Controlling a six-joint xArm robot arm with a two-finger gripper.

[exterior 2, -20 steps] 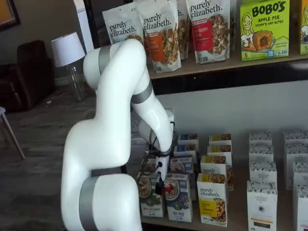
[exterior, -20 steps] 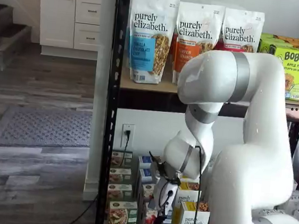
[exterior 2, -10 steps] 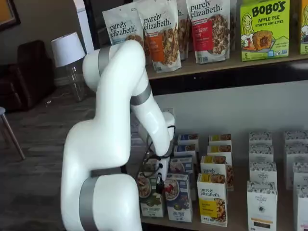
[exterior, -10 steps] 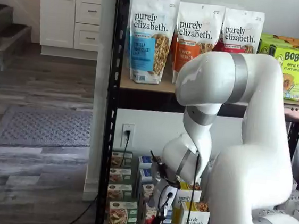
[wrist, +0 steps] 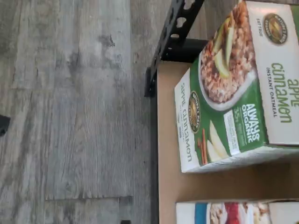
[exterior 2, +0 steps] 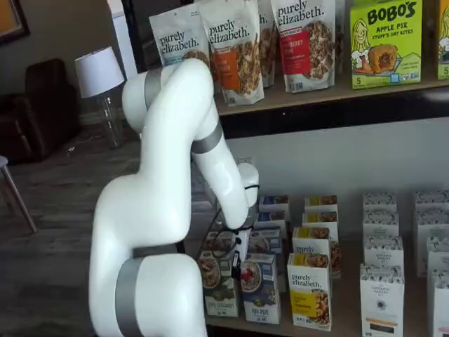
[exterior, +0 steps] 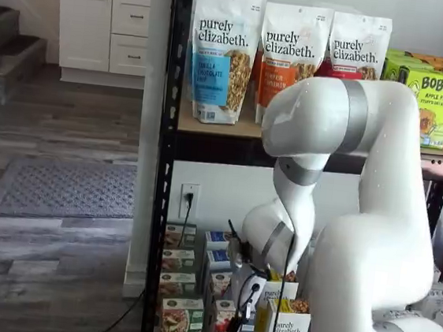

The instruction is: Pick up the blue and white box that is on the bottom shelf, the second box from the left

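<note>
The blue and white box (exterior 2: 259, 286) stood at the front of the bottom shelf (exterior 2: 344, 324), just beside the green-trimmed box (exterior 2: 219, 284); the pincer (exterior 2: 236, 265), spread with nothing between its fingers, hung just above them. Judging by that closeness, a slightly off descent could clip or seize the green neighbour; a finger landing on the box top could topple it.

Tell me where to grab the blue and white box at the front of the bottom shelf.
Grip the blue and white box by its two narrow sides near the top, coming from the front and above. It stands upright with boxes close beside it, so only the upper part looks clear for the jaws.
</note>
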